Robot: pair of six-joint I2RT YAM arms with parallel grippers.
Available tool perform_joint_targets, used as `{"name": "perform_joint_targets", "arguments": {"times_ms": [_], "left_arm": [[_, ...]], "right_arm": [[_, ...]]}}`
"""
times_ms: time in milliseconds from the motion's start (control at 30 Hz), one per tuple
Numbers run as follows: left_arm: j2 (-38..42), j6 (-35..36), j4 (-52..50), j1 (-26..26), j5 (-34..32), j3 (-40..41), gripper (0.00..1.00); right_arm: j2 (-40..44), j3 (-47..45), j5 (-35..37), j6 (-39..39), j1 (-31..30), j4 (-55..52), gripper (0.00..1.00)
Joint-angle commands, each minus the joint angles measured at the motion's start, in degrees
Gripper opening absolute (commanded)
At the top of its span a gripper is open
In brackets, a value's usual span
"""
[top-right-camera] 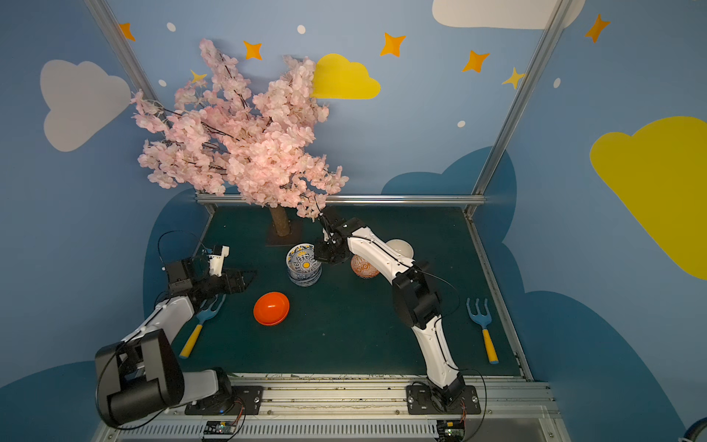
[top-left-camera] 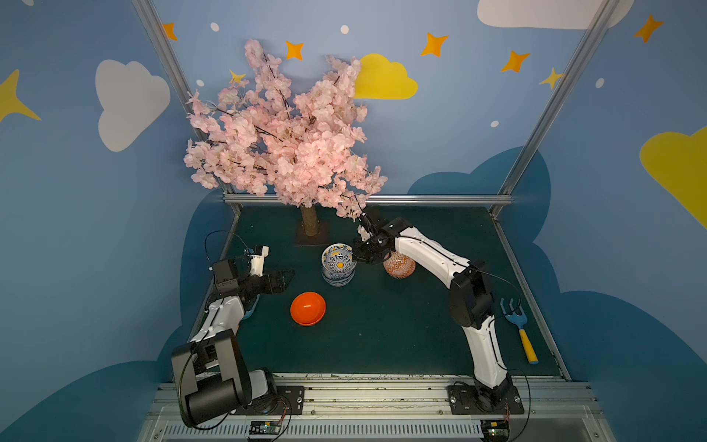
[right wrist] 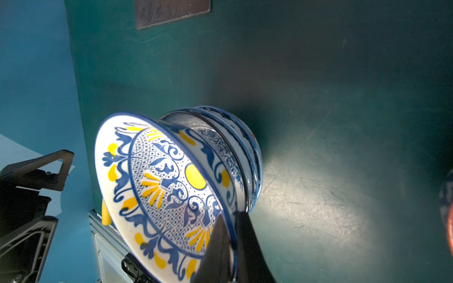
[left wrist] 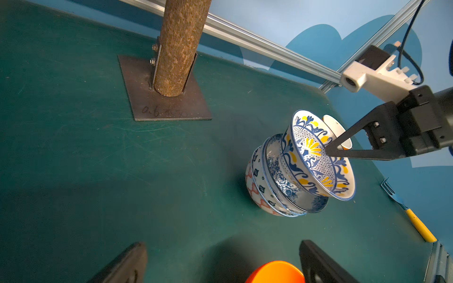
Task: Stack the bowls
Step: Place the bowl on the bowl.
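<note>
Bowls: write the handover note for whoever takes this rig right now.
Right tool: shut on the rim of the yellow-and-blue bowl, which tops the stack.
Left tool: open, empty, near the orange bowl.
Done: about four patterned bowls stacked.
Left: release the top bowl, then add the orange bowl, the lattice bowl and the cream bowl.

Blue cloud-and-star walls (top-left-camera: pixel 459 134), pink blossom tree (top-left-camera: pixel 283 134) — dark green tabletop (top-left-camera: pixel 382 336)

cream bowl (top-right-camera: pixel 401 247): half behind right arm (top-right-camera: pixel 378 250) | orange bowl (left wrist: pixel 275 272): in full view
</note>
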State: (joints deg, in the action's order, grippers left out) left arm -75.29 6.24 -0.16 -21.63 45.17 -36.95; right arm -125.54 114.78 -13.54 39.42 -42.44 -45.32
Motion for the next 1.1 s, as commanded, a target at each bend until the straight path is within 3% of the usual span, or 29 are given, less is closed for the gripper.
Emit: {"name": "perform_joint_targets", "arguments": {"times_ms": [0, 100, 333, 800, 1067], "left_arm": [[1.3, 1.1, -1.1, 0.1, 0.2, 0.6, 1.0], [1.4, 1.1, -1.1, 0.1, 0.2, 0.6, 1.0], [1.8, 1.0, -1.1, 0.2, 0.1, 0.6, 1.0], [2.6, 0.8, -0.7, 0.2, -0.1, 1.1, 1.0], [2.7, 0.6, -0.7, 0.1, -0.1, 1.1, 1.0]], "right_arm": [[-0.6, 3.1, -0.3, -0.8, -0.5, -0.9, 0.0], [-0.6, 3.3, -0.2, -1.0, -0.5, -1.1, 0.0], [-1.0, 4.0, 0.3, -1.3, -0.6, -1.8, 0.12], [-2.3, 4.8, 0.5, -1.5, -0.6, -2.6, 0.16], [-2.9, 5.6, -0.2, -1.8, -0.4, -3.4, 0.27]]}}
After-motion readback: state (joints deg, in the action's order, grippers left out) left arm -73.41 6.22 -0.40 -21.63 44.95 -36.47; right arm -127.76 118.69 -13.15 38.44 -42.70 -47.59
